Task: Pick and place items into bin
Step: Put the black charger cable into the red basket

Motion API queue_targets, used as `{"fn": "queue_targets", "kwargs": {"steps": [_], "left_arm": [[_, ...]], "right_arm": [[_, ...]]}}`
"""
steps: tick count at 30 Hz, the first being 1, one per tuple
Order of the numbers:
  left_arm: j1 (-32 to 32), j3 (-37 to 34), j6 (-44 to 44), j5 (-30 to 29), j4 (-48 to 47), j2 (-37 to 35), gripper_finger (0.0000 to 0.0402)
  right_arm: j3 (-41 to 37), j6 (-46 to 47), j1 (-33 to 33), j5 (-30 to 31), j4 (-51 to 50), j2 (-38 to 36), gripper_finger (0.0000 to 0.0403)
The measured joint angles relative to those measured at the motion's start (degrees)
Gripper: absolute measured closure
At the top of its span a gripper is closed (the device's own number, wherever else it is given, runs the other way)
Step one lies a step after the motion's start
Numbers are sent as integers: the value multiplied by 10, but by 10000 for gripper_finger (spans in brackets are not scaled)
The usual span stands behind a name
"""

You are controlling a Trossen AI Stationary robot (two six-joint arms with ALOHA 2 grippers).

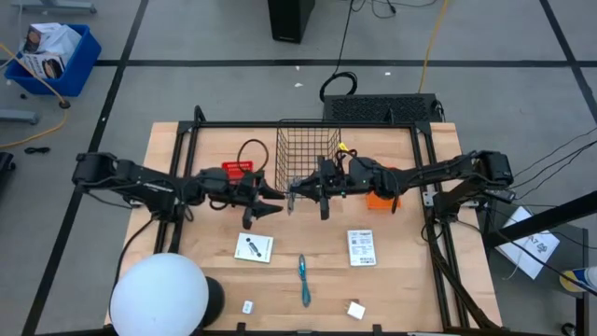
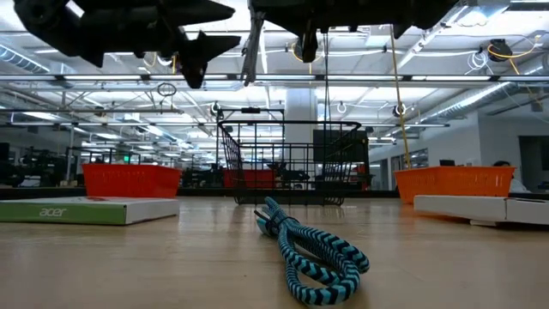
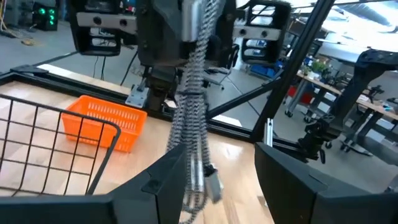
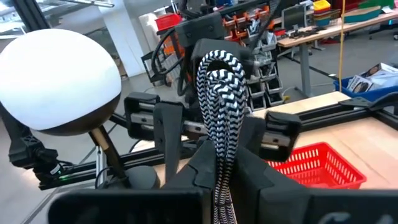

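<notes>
My right gripper (image 1: pixel 297 189) hangs above the table's middle, just in front of the black wire bin (image 1: pixel 308 149), shut on a grey-and-black braided cord (image 4: pixel 217 81). My left gripper (image 1: pixel 270 201) faces it from the left, open. In the left wrist view its fingers (image 3: pixel 168 180) frame the hanging cord (image 3: pixel 193 106) without touching it. Two white cards (image 1: pixel 254 247) (image 1: pixel 362 247), a teal braided cord (image 2: pixel 313 257) and two tiny white blocks (image 1: pixel 248 306) (image 1: pixel 355 310) lie flat on the near half of the table. My right gripper pinches the folded braided cord between its two fingers (image 4: pixel 219 155), several strands together. The fingers come level from the table's right. The cord's bend (image 4: pixel 217 65) sticks out past the fingertips. The rest hangs slack below, connector end (image 3: pixel 213 185) lowest, clear of the table.
A red basket (image 1: pixel 238 170) stands left of the bin and an orange one (image 1: pixel 382 199) under my right arm. A lamp with a white globe (image 1: pixel 159 294) fills the near left corner. A black frame (image 1: pixel 308 124) borders the table.
</notes>
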Motion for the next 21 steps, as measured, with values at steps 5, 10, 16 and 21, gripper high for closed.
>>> {"fn": "queue_targets", "kwargs": {"steps": [5, 10, 16, 21], "left_arm": [[0, 37, 1, -4, -4, 50, 208], [4, 62, 1, -6, -3, 84, 208], [4, 69, 6, -39, -7, 87, 208], [4, 69, 13, -46, -7, 87, 209]], "right_arm": [[0, 0, 0, -1, 0, 6, 387], [0, 0, 2, -1, 1, 9, 387], [0, 7, 3, -1, 9, 9, 387], [0, 5, 3, 1, -4, 10, 387]]}}
